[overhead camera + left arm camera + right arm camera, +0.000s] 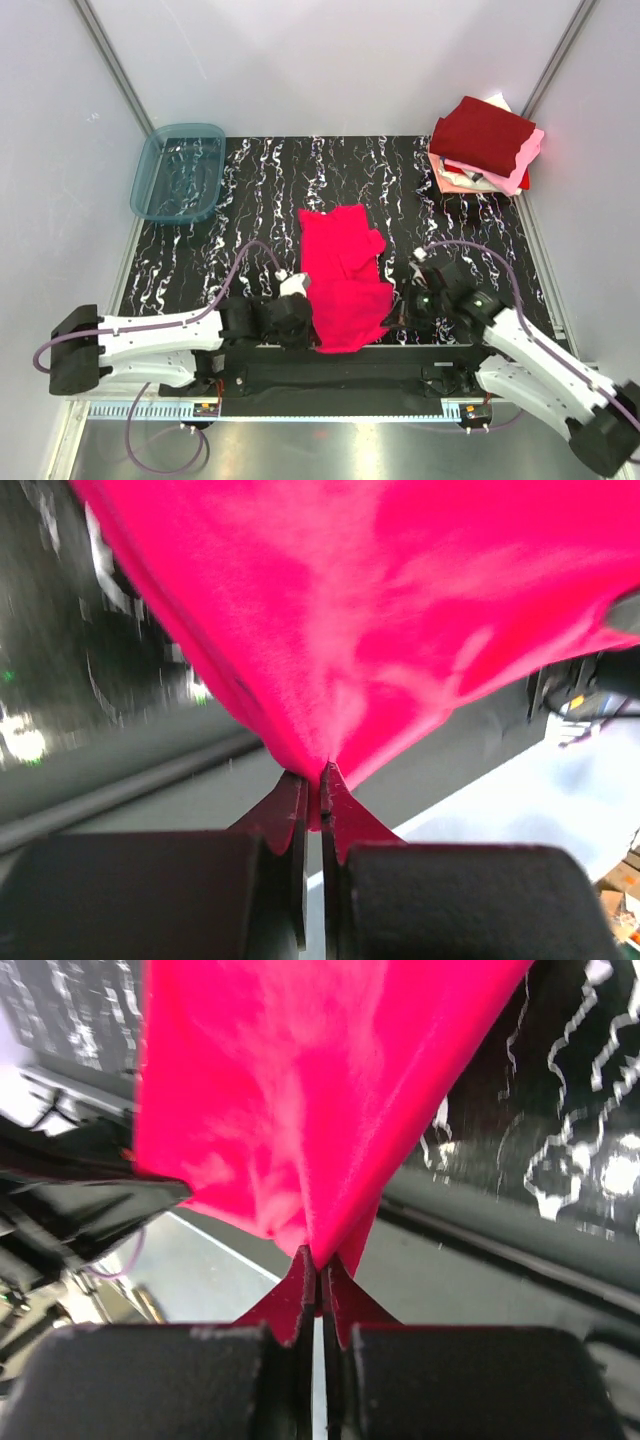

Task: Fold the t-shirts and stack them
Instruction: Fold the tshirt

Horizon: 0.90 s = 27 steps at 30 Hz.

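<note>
T-shirt [343,280] inside left hand [321,776], right hand [320,1261]

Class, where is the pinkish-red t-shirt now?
In the top view the pinkish-red t-shirt lies mid-table near the front edge, its near corners pinched by the left gripper and right gripper.

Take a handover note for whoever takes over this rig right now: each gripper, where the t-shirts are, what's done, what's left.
Left gripper: shut on the near left edge of the pinkish-red t-shirt.
Right gripper: shut on the same shirt's near right edge.
That shirt lies rumpled and unfolded at the near middle of the table, between the two arms.
The stack of folded t-shirts, dark maroon on top, sits at the far right corner.
Done: the stacked shirts are folded.
Left: fold the pinkish-red one and add it to the stack.
</note>
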{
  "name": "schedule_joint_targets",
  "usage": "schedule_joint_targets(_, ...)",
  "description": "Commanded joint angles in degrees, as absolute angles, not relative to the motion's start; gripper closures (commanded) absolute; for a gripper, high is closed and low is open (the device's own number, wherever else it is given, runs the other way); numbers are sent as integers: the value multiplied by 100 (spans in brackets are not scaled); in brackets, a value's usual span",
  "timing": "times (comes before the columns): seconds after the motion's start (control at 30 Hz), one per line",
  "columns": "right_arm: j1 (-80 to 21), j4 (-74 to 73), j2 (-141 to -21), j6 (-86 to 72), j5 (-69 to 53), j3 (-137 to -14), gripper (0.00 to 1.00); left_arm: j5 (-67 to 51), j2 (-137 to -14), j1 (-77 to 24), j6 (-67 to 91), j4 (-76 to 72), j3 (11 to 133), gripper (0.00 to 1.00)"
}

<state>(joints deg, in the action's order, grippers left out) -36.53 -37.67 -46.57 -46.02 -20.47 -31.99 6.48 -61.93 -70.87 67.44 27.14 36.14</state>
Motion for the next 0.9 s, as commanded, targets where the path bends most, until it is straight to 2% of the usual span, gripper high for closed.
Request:
schedule_joint_targets(0.0,-3691,-4568,-4070,-5159,-1645,-3427,100,1248,-6056,-7435,7506,3356,3717,99)
schedule_joint_targets(0.13,-3691,-4799,-4620,-4835,-1336,-4015,100,1650,-6108,-7392,7348,4041,4340,92)
schedule_joint_targets(0.23,-3691,-4816,-5165,-4589,-1126,-4507,100,1793,-6257,-7138,6989,4596,4929,92)
schedule_joint_targets(0.37,-3683,-4939,-5642,-4264,-695,-5280,100,1600,-6293,-6418,6408,4667,5299,92)
schedule_joint_targets(0.6,-3499,-4808,-6424,-3894,-676,-5923,100,1196,-6503,-5512,5617,4553,5747,91)
schedule_joint_targets(0.73,-2868,-4623,-7116,-3552,-949,-6309,100,705,-6837,-4879,5030,4316,5950,91)
schedule_joint_targets(0.87,-2277,-4562,-8189,-3017,-1212,-7457,100,264,-7792,-3922,4387,4219,6764,91)
